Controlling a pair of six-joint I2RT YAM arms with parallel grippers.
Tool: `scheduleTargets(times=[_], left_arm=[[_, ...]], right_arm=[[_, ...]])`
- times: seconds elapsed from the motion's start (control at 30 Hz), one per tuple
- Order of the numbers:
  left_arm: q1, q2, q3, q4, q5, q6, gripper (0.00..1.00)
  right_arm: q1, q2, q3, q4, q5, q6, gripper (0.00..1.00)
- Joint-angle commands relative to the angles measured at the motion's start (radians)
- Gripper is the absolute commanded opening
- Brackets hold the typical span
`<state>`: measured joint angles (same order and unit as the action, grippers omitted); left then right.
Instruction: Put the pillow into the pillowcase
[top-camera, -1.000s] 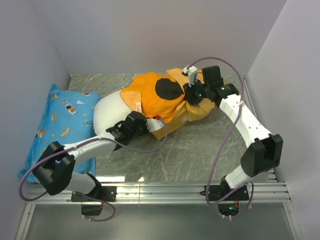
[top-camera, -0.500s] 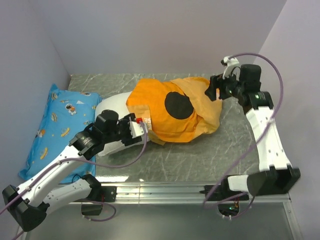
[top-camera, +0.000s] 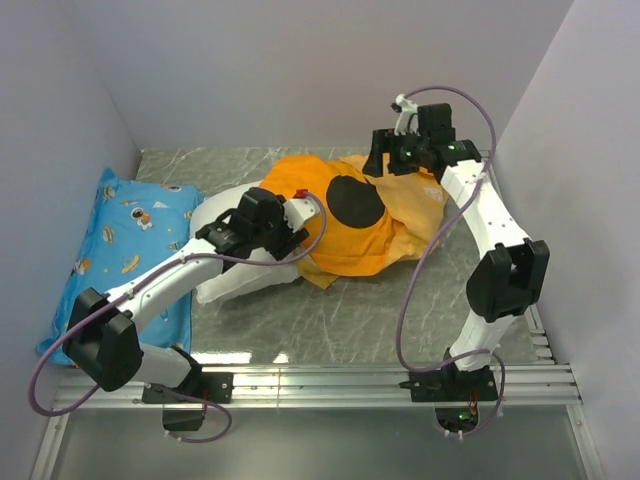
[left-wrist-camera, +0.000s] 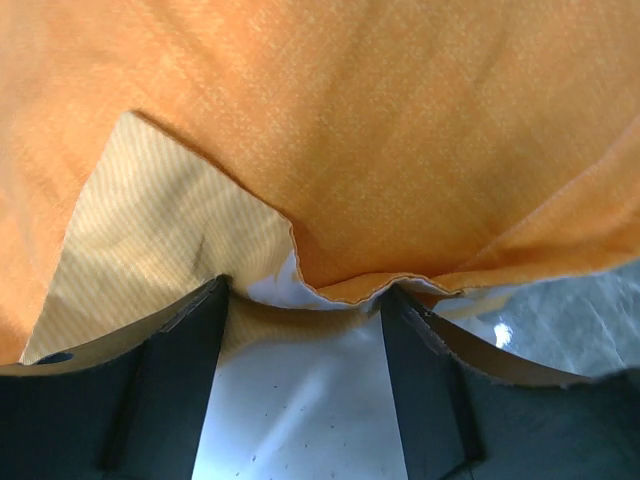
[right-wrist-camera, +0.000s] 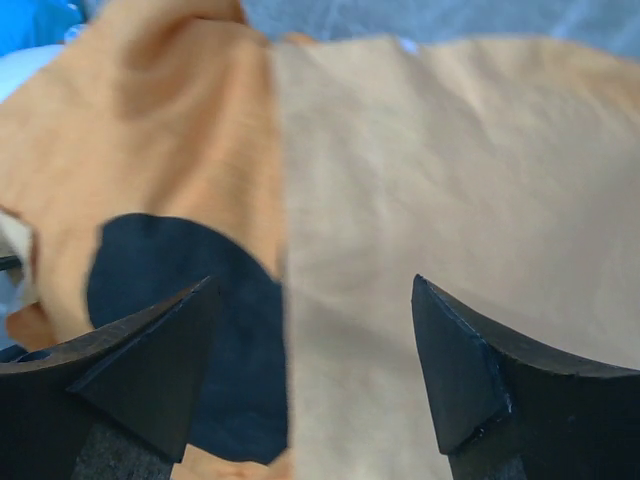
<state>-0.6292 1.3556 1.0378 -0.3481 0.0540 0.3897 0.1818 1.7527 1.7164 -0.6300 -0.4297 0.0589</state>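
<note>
Grey table (top-camera: 400, 300), centre: pillowcase (top-camera: 350, 225) now lies slack, pillow (top-camera: 210, 215) still half out, left gripper (left-wrist-camera: 300, 300) and right gripper (right-wrist-camera: 310, 290) both spread wide, empty

A lab test cell: pale walls (top-camera: 300, 60) box in a marbled table (top-camera: 350, 310) with an aluminium rail (top-camera: 330, 378).

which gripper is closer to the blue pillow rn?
Left. The left gripper is at the open edge of the pillowcase, over the white pillow, to the right of the blue pillow. The right gripper is over the far-right end of the pillowcase, well beyond.
</note>
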Motion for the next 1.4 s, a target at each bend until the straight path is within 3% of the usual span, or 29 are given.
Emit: scheduleTargets(times=[0.0, 0.17, 0.33, 0.37, 0.43, 0.53, 0.63, 0.67, 0.73, 0.87, 0.9, 0.93, 0.97, 1.0, 1.03, 1.07, 1.13, 1.2, 1.23, 1.37], left_arm=[[0.036, 0.023, 0.064, 0.063, -0.051, -0.060, 0.68], [0.063, 0.057, 0.088, 0.052, -0.052, -0.069, 0.64], [0.088, 0.079, 0.099, 0.040, -0.033, -0.086, 0.57], [0.092, 0.080, 0.102, 0.040, -0.033, -0.091, 0.56], [0.101, 0.085, 0.105, 0.034, -0.022, -0.094, 0.54], [0.106, 0.089, 0.102, 0.037, -0.022, -0.094, 0.49], [0.111, 0.100, 0.100, 0.038, -0.017, -0.092, 0.38], [0.112, 0.109, 0.105, 0.035, -0.013, -0.095, 0.32], [0.118, 0.119, 0.117, 0.028, -0.011, -0.101, 0.22], [0.128, 0.123, 0.120, 0.024, 0.006, -0.110, 0.13], [0.129, 0.123, 0.120, 0.017, 0.018, -0.112, 0.11], [0.131, 0.123, 0.126, 0.009, 0.026, -0.115, 0.10], [0.131, 0.125, 0.128, 0.005, 0.038, -0.117, 0.10], [0.134, 0.125, 0.134, -0.003, 0.062, -0.120, 0.09], [0.138, 0.128, 0.151, -0.023, 0.087, -0.118, 0.09], [0.141, 0.128, 0.157, -0.035, 0.108, -0.118, 0.10], [0.149, 0.123, 0.185, -0.073, 0.186, -0.112, 0.14], [0.157, 0.106, 0.209, -0.113, 0.249, -0.103, 0.29], [0.173, 0.094, 0.225, -0.130, 0.317, -0.091, 0.42], [0.218, -0.025, 0.220, -0.228, 0.435, -0.042, 0.67]], right_arm=[[0.050, 0.057, 0.092, 0.001, 0.048, -0.020, 0.84], [0.082, 0.113, 0.129, -0.077, 0.138, -0.085, 0.82], [0.073, 0.131, 0.124, -0.088, 0.322, -0.113, 0.56], [0.068, 0.116, 0.118, -0.086, 0.341, -0.114, 0.43], [0.045, 0.082, 0.088, -0.073, 0.364, -0.110, 0.32], [0.009, -0.007, 0.031, -0.059, 0.375, -0.114, 0.29], [-0.048, -0.088, -0.032, -0.063, 0.374, -0.134, 0.13], [-0.063, -0.119, -0.052, -0.074, 0.381, -0.140, 0.00], [-0.140, -0.168, -0.099, -0.091, 0.376, -0.140, 0.00], [-0.310, -0.391, -0.358, -0.105, 0.342, -0.154, 0.00], [-0.339, -0.427, -0.403, -0.141, 0.333, -0.160, 0.01], [-0.375, -0.455, -0.441, -0.166, 0.321, -0.172, 0.11], [-0.425, -0.496, -0.495, -0.196, 0.309, -0.201, 0.39], [-0.453, -0.515, -0.517, -0.244, 0.295, -0.220, 0.53], [-0.473, -0.535, -0.532, -0.258, 0.284, -0.259, 0.77], [-0.484, -0.574, -0.543, -0.260, 0.270, -0.278, 0.84], [-0.487, -0.617, -0.534, -0.219, 0.212, -0.316, 0.90], [-0.446, -0.647, -0.473, -0.185, 0.075, -0.338, 0.91], [-0.400, -0.647, -0.450, -0.168, 0.063, -0.337, 0.91], [-0.096, -0.573, -0.345, -0.084, 0.117, -0.323, 0.91]])
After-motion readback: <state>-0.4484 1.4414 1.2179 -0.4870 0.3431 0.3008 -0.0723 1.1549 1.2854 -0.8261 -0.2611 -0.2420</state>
